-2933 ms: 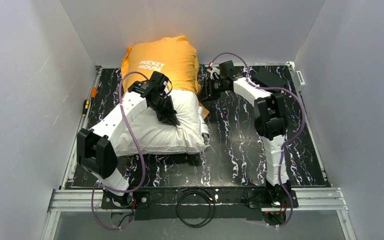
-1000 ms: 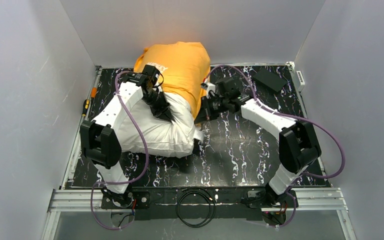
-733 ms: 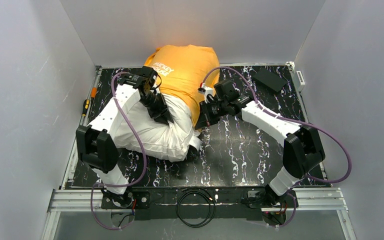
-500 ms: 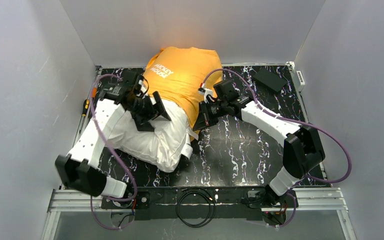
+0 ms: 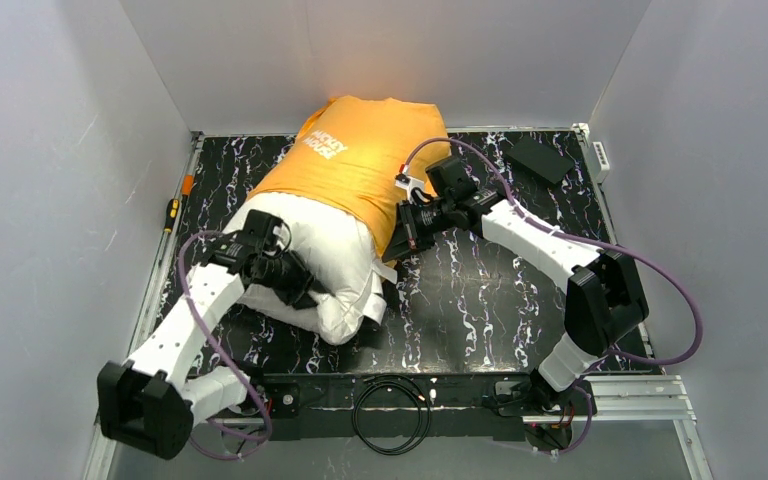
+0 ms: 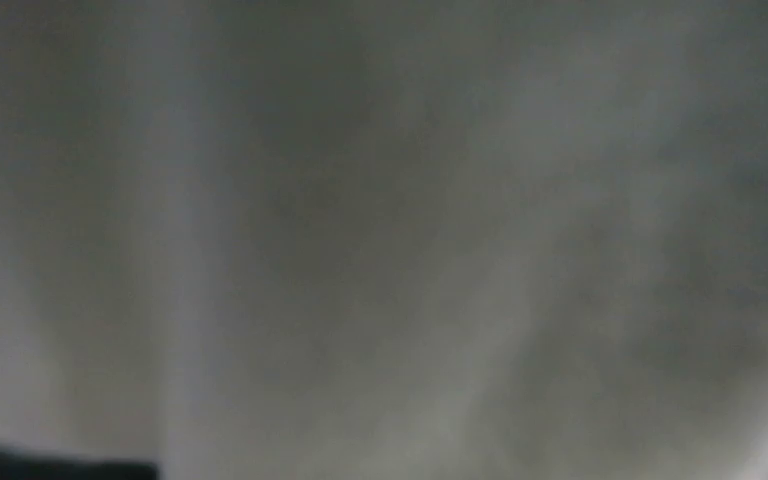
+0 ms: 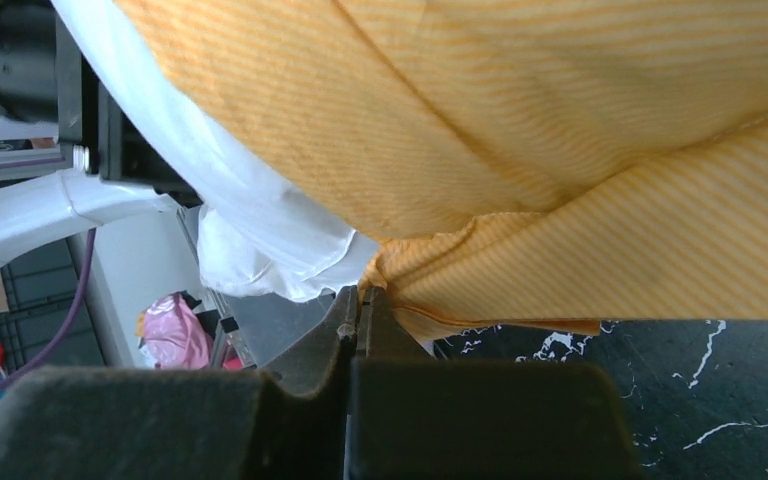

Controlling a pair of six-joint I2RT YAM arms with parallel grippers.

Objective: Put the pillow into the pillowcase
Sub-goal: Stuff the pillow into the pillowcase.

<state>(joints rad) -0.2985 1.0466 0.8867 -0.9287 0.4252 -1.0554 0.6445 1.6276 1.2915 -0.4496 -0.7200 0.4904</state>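
Since the plump off-white fabric pillow (image 5: 332, 262) sits only partly inside the bright orange Mickey Mouse pillowcase (image 5: 365, 165), far middle, the right gripper (image 7: 360, 298), clenched on its hem, might lose it if the left gripper (image 5: 300, 286) (can't tell its jaws) shoves hard.

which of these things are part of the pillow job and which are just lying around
Job: pillow, pillowcase, right gripper pinching the pillowcase, left gripper at the pillow.
Lying about: screwdriver, black box, power strip.
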